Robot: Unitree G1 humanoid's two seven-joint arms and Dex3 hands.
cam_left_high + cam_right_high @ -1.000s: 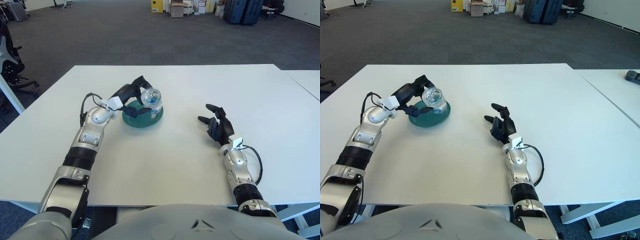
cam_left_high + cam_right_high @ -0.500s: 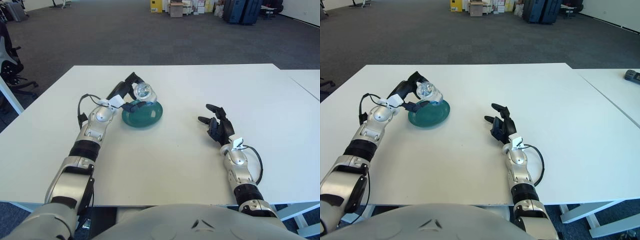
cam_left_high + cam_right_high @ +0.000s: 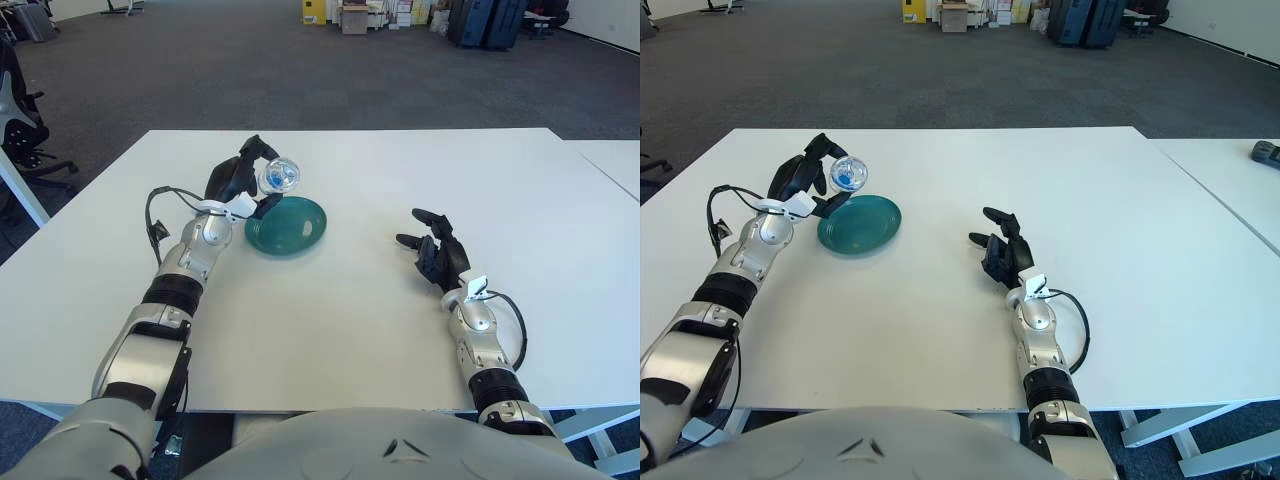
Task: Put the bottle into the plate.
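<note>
The plate (image 3: 286,225) lay on the table (image 3: 330,330), left of centre. The left hand (image 3: 243,183) stood just behind and to the left of the plate, holding the bottle (image 3: 279,177) above the plate's far left rim, clear of it. The right hand (image 3: 436,253) showed well to the right of the plate, fingers spread, holding nothing.

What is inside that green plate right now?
Nothing shows inside the green plate; its whole dish is in view. The clear bottle is held by the left hand above the plate's far left edge. The right hand is idle.
</note>
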